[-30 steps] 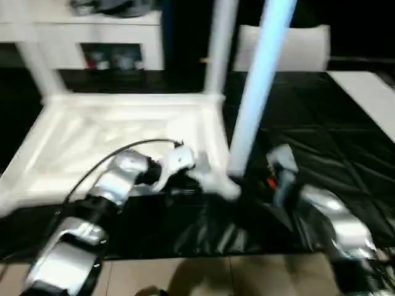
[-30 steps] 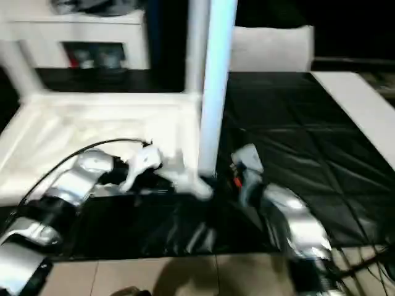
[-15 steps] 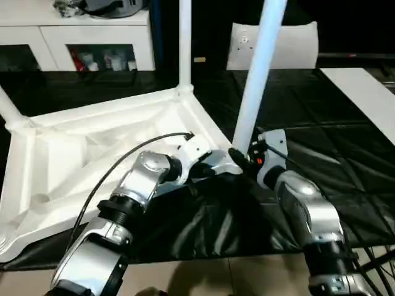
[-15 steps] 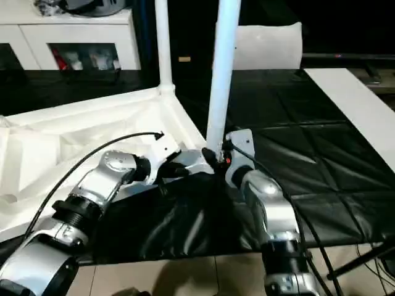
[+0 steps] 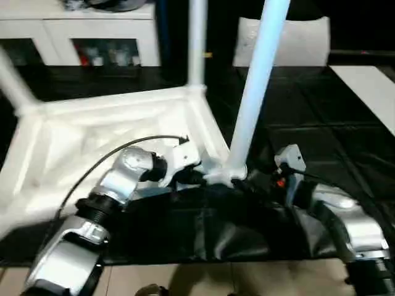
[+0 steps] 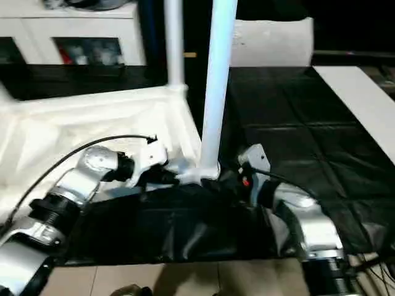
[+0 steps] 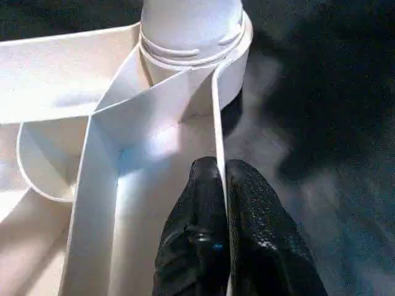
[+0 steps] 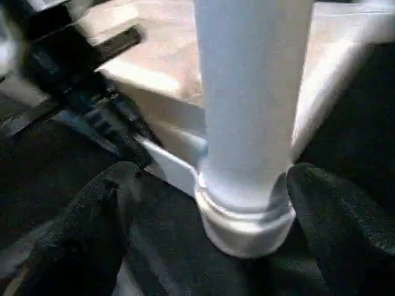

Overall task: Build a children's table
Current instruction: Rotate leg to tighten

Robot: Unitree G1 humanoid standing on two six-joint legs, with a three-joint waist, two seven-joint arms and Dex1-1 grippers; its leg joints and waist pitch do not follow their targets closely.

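White plastic rectangular tabletop (image 5: 111, 135) lies upside down, ribbed underside up, on a black sheet-covered table (image 5: 308, 117). Three long white tapered round tube legs stand upright in round corner sockets: near-right leg (image 5: 256, 86) at the corner closest to the grippers, far-right leg (image 5: 197, 43), far-left leg (image 5: 12, 80) leaning out of frame.

Left gripper (image 7: 225, 203): both black fingers pressed together on the thin side rim (image 7: 217, 123) of the tabletop, one finger each side of the wall, just beside the near-right corner socket (image 7: 203, 68). Clamped on the tabletop rim.

Right gripper (image 8: 244, 203): fingers (image 8: 92, 216) spread wide apart, one on each side of the base of the near-right leg, where the leg's collar enters the socket. A gap shows between the left finger and the leg; not gripping it.

Silver forearms (image 5: 117, 185) reach in from the near edge of the black sheet, the left over the tabletop's near-right part, the right beside the corner on the sheet.

Background: white cabinet (image 5: 80, 37) at the far left, white flat bag (image 5: 284, 40) beyond the far edge of the sheet.
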